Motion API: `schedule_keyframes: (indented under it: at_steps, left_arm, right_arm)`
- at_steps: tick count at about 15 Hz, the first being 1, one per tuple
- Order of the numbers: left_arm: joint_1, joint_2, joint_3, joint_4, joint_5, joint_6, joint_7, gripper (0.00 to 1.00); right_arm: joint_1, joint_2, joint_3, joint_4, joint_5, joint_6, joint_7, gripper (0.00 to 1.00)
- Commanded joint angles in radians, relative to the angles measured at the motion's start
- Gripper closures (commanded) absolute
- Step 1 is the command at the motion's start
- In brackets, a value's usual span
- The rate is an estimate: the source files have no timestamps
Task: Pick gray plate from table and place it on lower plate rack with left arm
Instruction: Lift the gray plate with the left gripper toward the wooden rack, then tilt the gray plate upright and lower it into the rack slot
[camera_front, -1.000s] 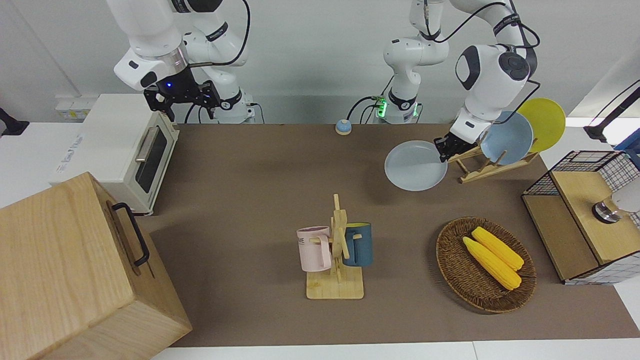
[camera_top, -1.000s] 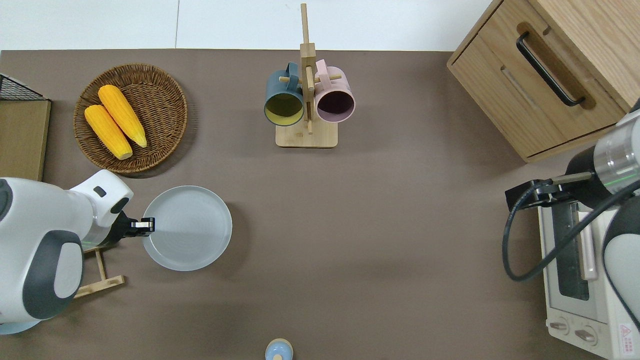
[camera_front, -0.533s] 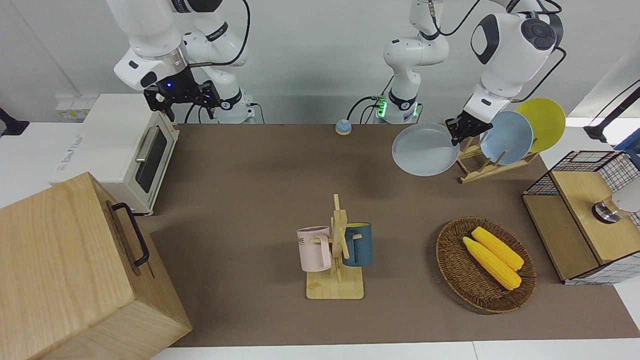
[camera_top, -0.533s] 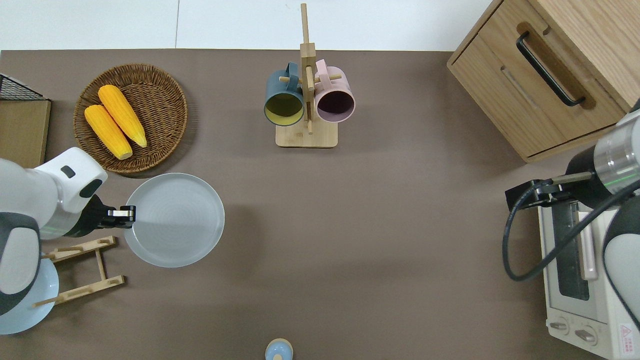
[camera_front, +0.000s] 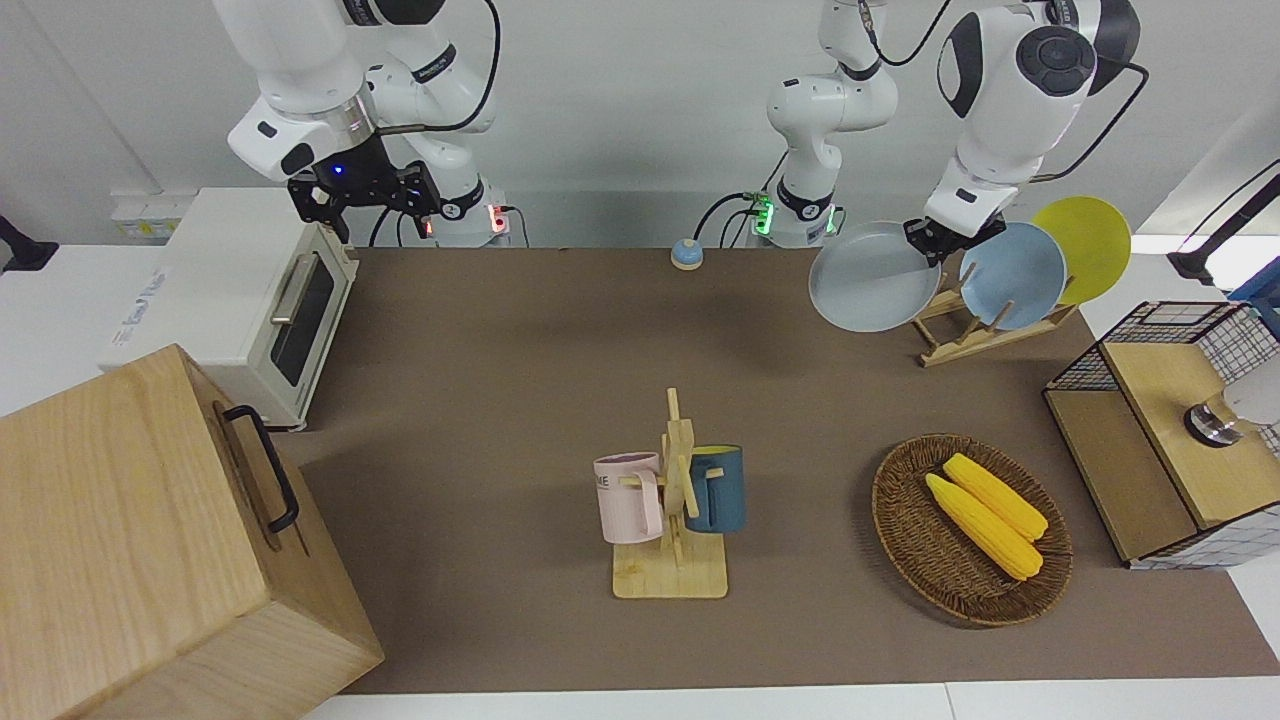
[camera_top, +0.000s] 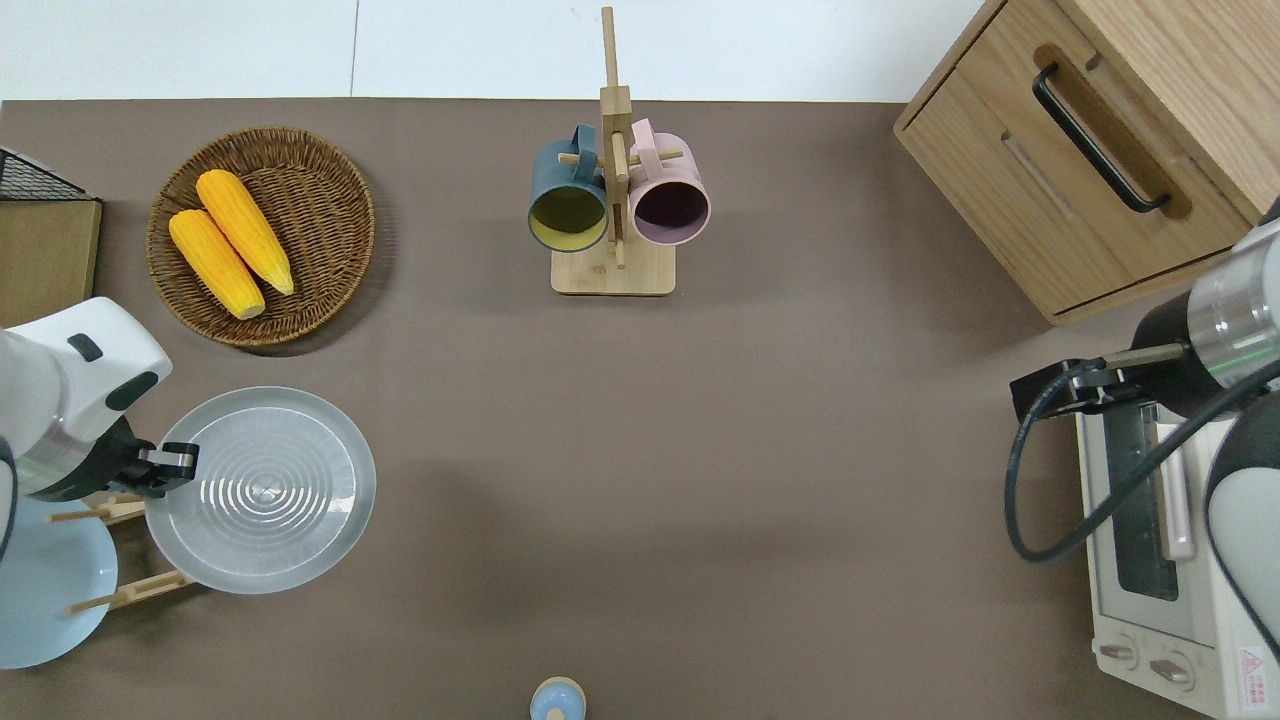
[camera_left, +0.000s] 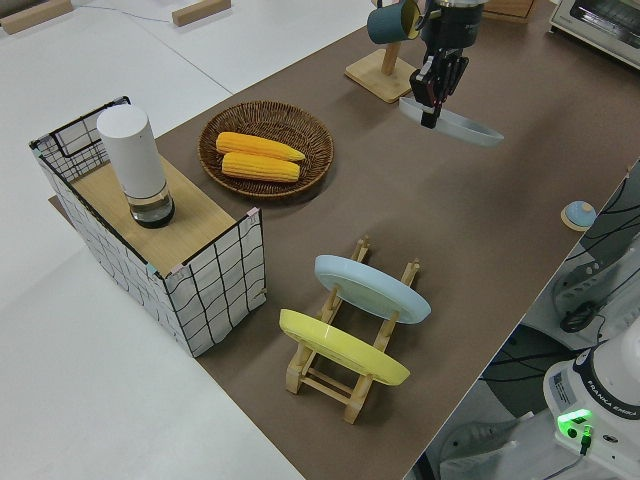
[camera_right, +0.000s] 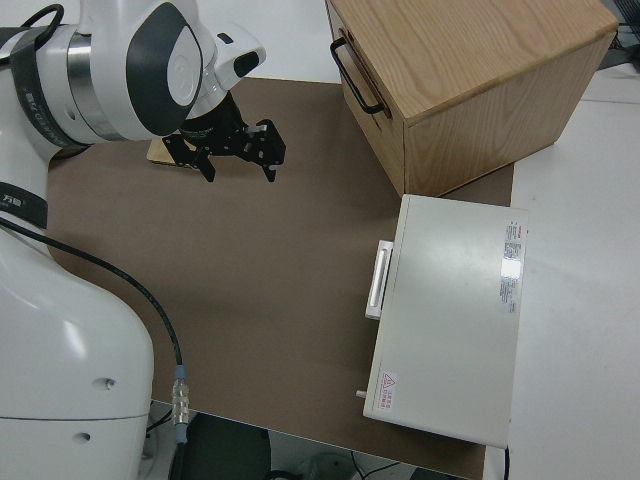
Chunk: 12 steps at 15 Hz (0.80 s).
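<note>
Overhead view, lower left of the frame: the left gripper (camera_top: 172, 462) pinches the rim of the gray plate (camera_top: 262, 490), held in the air and overlapping the free end of the lower plate rack (camera_top: 125, 592). A sky-blue plate (camera_top: 45, 590) already leans in the rack at the lower left corner, with a yellow plate (camera_front: 1090, 245) in the slot next to it, seen in the front view. Upper left holds a wicker basket (camera_top: 330, 170) of corn. Far right, the right arm is parked, its gripper (camera_right: 240, 150) spread open. My worry: with only an edge pinch, the gray plate could tilt, strike a peg or knock the sky-blue plate while going in.
</note>
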Motion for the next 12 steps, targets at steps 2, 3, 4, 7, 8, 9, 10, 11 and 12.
schedule_keyframes:
  at_steps: [2,3,4,7,8,9,10,11,12]
  left_arm:
    - [-0.015,0.019,-0.050,0.020,0.241,-0.089,-0.019,1.00]
    - [-0.015,0.023,-0.061,0.020,0.293,-0.107,-0.019,1.00]
    - [-0.013,0.028,-0.071,0.019,0.336,-0.124,-0.019,1.00]
    - [-0.015,0.052,-0.078,0.017,0.439,-0.172,-0.019,1.00]
    - [-0.015,0.061,-0.078,0.017,0.471,-0.187,-0.019,1.00]
    - [-0.015,0.066,-0.078,0.016,0.499,-0.199,-0.020,1.00]
    - [-0.015,0.068,-0.078,0.011,0.519,-0.207,-0.020,1.00]
    - [-0.015,0.069,-0.078,0.005,0.537,-0.218,-0.030,1.00]
    - [-0.015,0.078,-0.078,0.002,0.556,-0.236,-0.060,1.00]
  right_arm:
    - [-0.023,-0.002,0.021,0.006,-0.006,-0.011,0.012,0.017]
    - [-0.023,-0.002,0.021,0.007,-0.006,-0.011,0.012,0.017]
    - [-0.023,-0.002,0.021,0.007,-0.006,-0.011,0.012,0.017]
    - [-0.023,-0.004,0.021,0.007,-0.006,-0.011,0.012,0.017]
    - [-0.023,-0.002,0.021,0.007,-0.006,-0.011,0.012,0.017]
    - [-0.023,-0.002,0.021,0.007,-0.006,-0.012,0.012,0.017]
    - [-0.023,-0.002,0.020,0.007,-0.006,-0.011,0.012,0.017]
    - [-0.023,-0.002,0.021,0.007,-0.006,-0.011,0.012,0.017]
    - [-0.023,-0.004,0.021,0.007,-0.006,-0.011,0.012,0.017]
